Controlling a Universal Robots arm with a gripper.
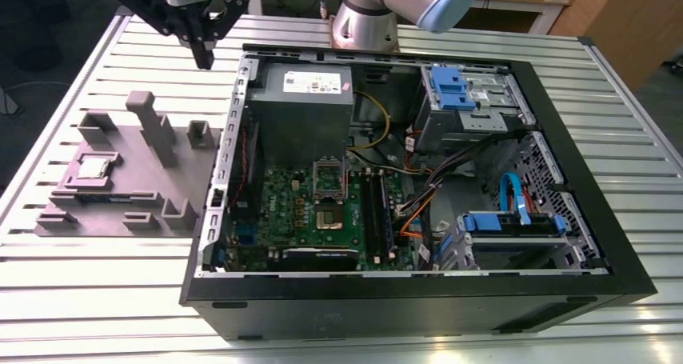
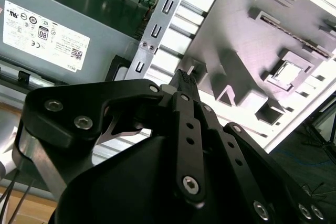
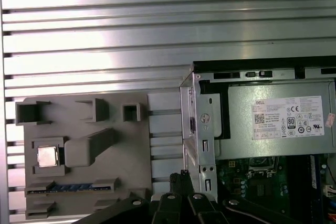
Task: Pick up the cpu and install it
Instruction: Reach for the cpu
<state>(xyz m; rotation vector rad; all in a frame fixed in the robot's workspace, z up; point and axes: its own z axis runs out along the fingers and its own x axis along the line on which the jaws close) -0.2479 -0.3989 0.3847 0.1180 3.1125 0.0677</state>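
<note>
Cpu [image 1: 94, 168] in grey jig [image 1: 133, 184] (untouched); claw [image 1: 203, 60] closed, nr case [image 1: 405, 302] corner.

A slatted metal table [image 1: 107, 276] spanned the exterior view. An open black computer case [image 1: 427, 304] lay on its side across the centre and right of the frame. At upper centre inside it sat a grey power supply [image 1: 302, 108] with a white label. Below that lay a green motherboard [image 1: 288, 208], with black memory sticks [image 1: 379, 208] on its right part. One blue drive bracket [image 1: 449, 88] showed at upper right, and another [image 1: 513, 224] at lower right. A grey moulded fixture [image 1: 139, 184] with upright posts rested at centre left, just beside the case.
</note>
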